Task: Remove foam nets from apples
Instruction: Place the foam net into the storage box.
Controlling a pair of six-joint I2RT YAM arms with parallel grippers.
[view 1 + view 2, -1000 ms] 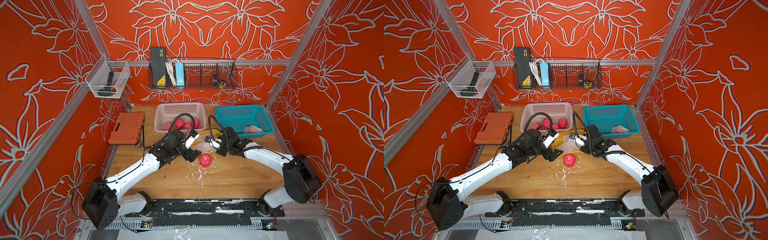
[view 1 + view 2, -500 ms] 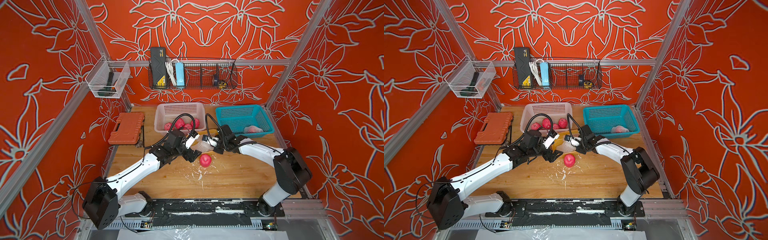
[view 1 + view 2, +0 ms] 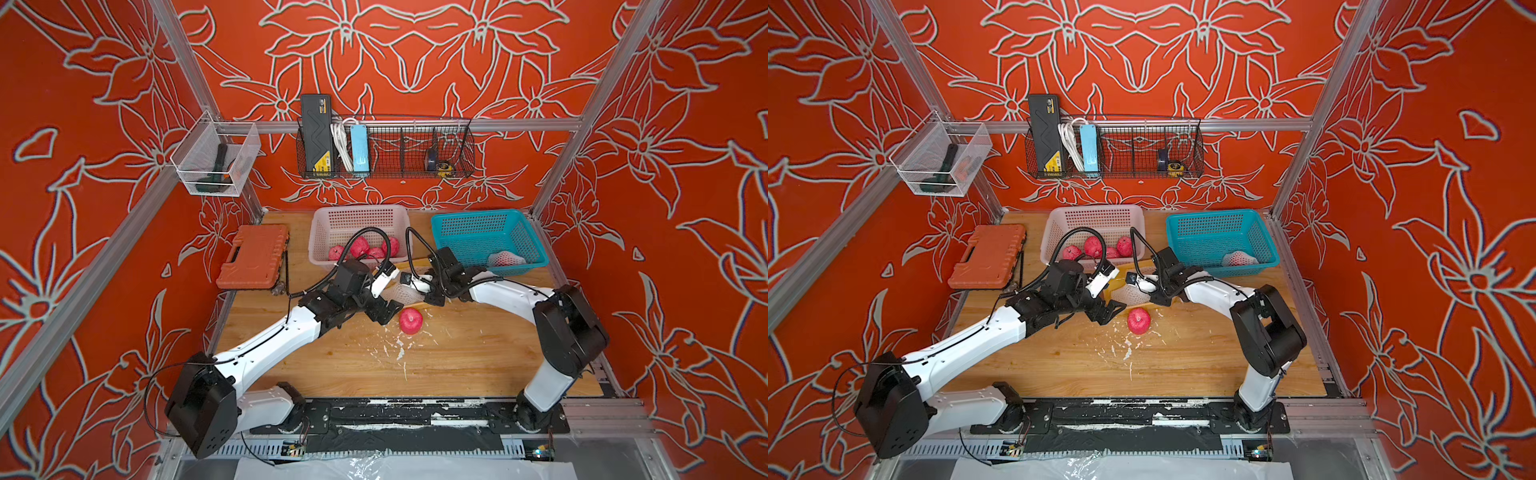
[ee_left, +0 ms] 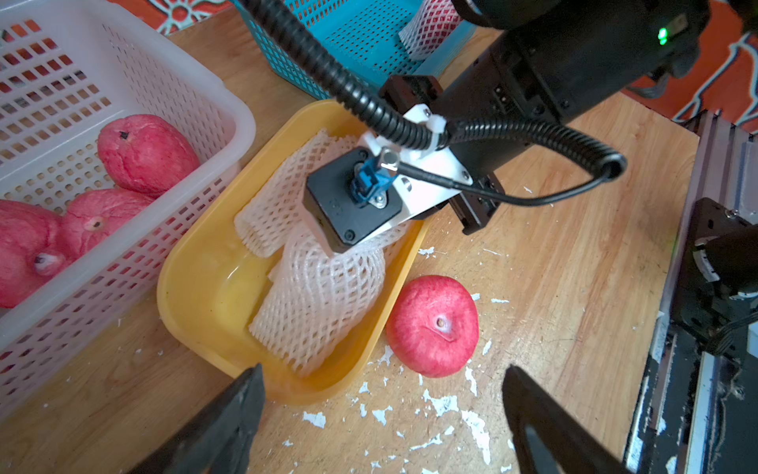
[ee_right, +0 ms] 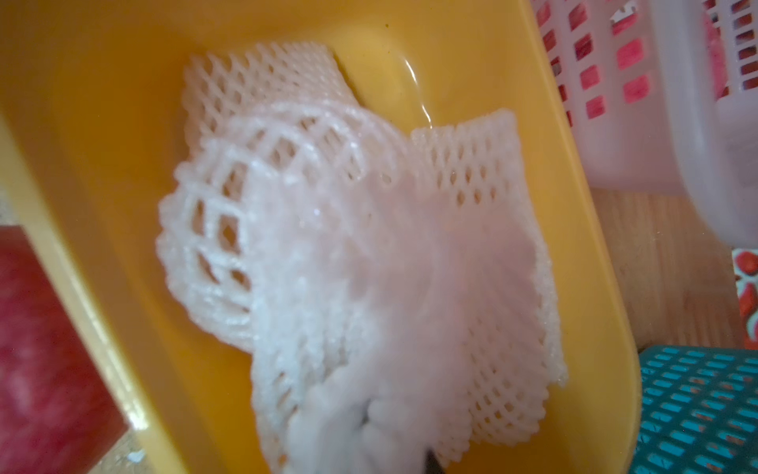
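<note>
The left gripper stood with its two black fingers spread wide apart, holding nothing. Just ahead of them, on the wooden table, lay a bare round pinkish-red apple, just beside a shallow yellow plastic tray. Directly under the right gripper, a white foam mesh net drooped into that tray beside a second foam net. That gripper was clamped on the net. Beyond the left gripper, a pale perforated plastic basket held more bare apples. Behind the right gripper, a teal plastic basket held a netted apple.
</note>
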